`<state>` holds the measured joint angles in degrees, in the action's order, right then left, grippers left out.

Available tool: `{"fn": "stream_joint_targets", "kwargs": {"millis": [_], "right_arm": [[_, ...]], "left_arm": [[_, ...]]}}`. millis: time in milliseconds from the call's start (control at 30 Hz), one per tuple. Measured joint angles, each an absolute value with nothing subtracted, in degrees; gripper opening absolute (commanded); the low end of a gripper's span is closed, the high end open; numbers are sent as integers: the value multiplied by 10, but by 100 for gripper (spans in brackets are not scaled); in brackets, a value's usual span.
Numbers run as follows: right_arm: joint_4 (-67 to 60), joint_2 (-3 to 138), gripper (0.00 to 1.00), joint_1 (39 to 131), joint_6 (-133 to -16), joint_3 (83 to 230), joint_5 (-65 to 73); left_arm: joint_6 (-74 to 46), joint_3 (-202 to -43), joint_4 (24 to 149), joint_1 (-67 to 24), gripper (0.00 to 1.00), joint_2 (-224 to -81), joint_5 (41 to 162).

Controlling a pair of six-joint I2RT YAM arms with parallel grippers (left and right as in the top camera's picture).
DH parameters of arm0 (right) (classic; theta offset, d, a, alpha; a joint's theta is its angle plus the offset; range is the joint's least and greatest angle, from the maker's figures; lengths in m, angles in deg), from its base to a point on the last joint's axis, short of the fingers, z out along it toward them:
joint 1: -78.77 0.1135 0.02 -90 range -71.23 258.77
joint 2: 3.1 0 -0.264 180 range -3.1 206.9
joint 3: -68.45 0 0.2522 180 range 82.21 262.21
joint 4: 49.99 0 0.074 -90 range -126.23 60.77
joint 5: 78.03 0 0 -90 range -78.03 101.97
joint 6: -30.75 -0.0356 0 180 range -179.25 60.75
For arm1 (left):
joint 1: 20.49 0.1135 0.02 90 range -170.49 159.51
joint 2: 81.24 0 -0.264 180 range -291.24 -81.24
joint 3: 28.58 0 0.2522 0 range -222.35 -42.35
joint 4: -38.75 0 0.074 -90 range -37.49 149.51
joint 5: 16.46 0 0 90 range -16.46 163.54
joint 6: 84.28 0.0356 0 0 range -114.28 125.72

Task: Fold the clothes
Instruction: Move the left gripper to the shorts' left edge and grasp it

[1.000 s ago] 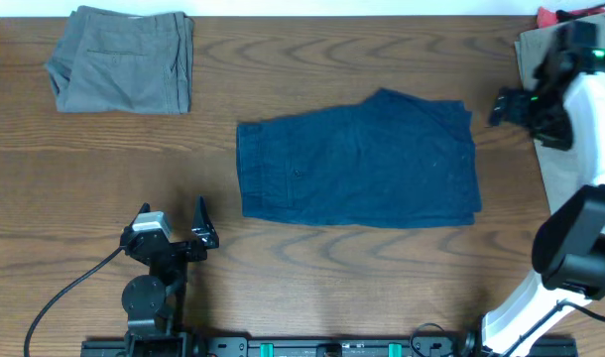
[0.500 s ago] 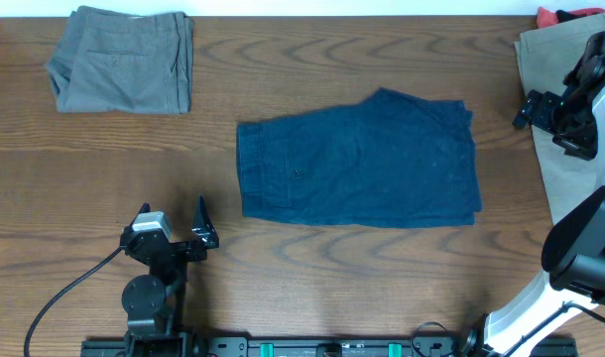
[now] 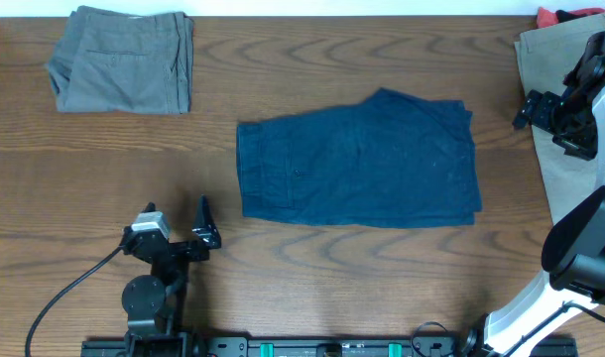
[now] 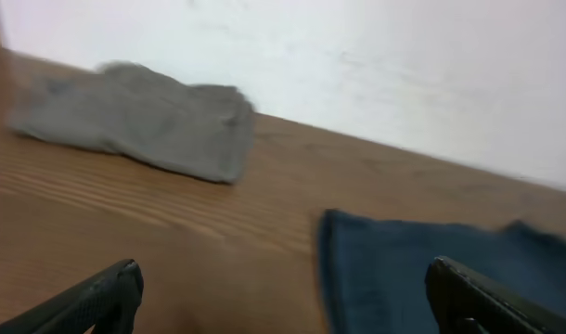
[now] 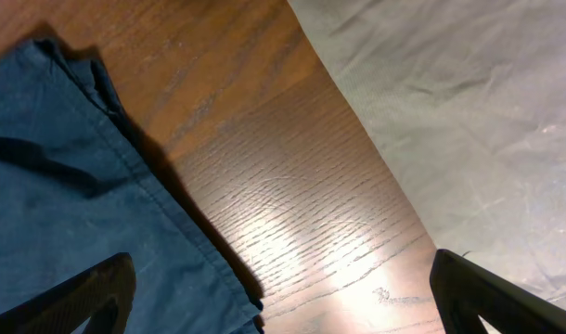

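The left hand (image 3: 176, 213) sits released and empty near the front of the brown wooden bench (image 3: 382, 283). The right hand (image 5: 283, 306), also released, hovers between the dark navy-blue cloth shorts (image 3: 357, 164) lying flat mid-bench and a tan-khaki pair (image 3: 541, 55). The navy pair seems to await another fold, which calls for gripping one edge and carrying it across.

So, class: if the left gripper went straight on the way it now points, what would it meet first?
Probably the white wall at the back: the navy shorts lie lower than the open left gripper, off to one side, while its midline runs over bare table. Depth is unclear.
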<state>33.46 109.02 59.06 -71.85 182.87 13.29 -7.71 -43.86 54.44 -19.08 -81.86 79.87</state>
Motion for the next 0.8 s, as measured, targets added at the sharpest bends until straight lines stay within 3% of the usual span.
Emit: {"fn": "stream_joint_targets", "kwargs": {"millis": [200,400,567,800], "right_arm": [[335,1090,99,591,-719,1829,133],[335,1090,99,591,-718,1829,133],[334,1090,99,591,-719,1829,133],[336,1090,99,591,-719,1829,132]], "left_arm": [[-280,-439,534,-191,98,-819,934],[-362,-436,504,-191,98,-819,1013],[-344,-466,529,-191,98,-826,1036],[-207,-675,747,-191,98,-982,976]]}}
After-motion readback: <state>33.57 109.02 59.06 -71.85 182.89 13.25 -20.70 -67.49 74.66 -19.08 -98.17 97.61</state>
